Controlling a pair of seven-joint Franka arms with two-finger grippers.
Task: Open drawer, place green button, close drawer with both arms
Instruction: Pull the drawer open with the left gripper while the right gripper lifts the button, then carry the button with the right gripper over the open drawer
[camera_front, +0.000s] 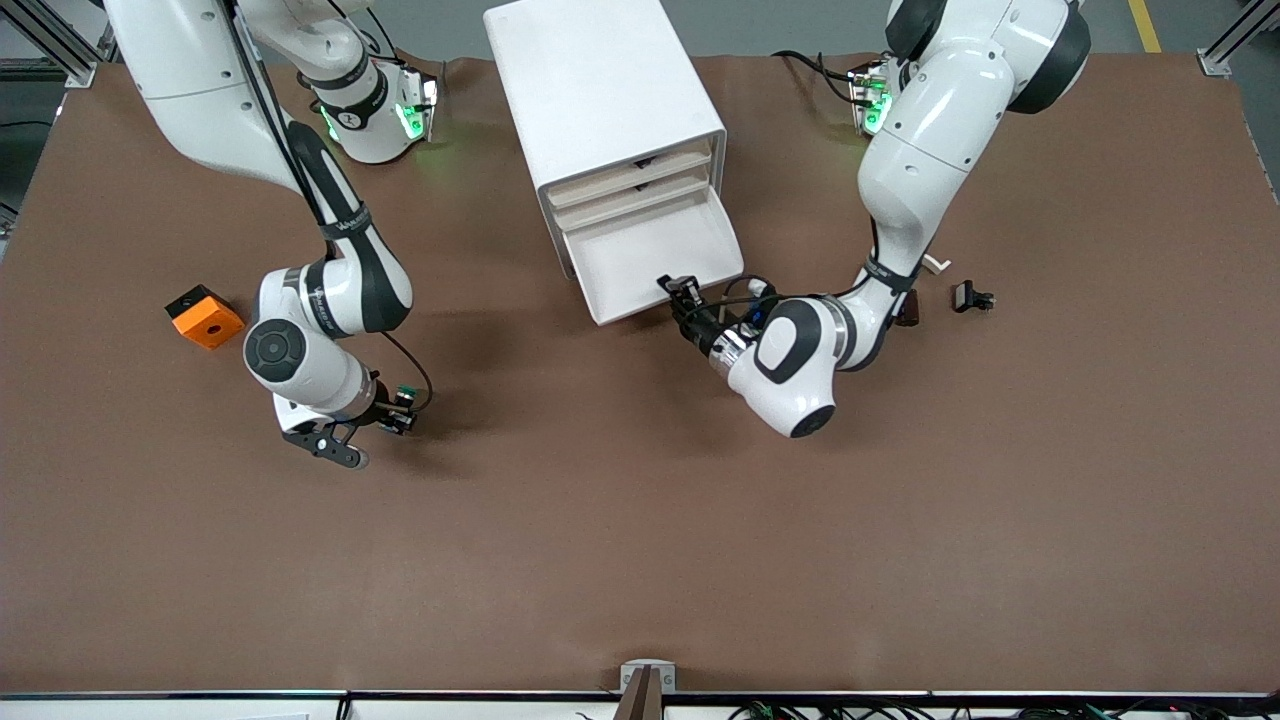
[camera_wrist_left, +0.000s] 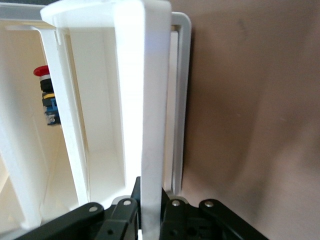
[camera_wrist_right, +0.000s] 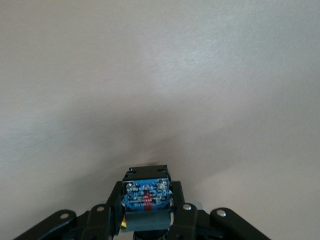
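Left gripper (camera_front: 678, 292): clamping the front wall of the drawer (camera_front: 650, 262); fingers (camera_wrist_left: 127, 207) sitting either side of that wall in the left wrist view
Right gripper (camera_front: 372, 432): squeezing the button (camera_wrist_right: 146, 196) between its pads, over bare table (camera_front: 640, 520) at about 8 o'clock from the cabinet (camera_front: 605, 120)
Drawer: lowest of the cabinet, standing pulled out toward the front camera; a red-capped part (camera_wrist_left: 46, 95) showing in a compartment above it
Orange cube (camera_front: 204, 316): lying toward the right arm's end, at 10 o'clock from the right gripper
Black clip (camera_front: 972, 297): resting toward the left arm's end
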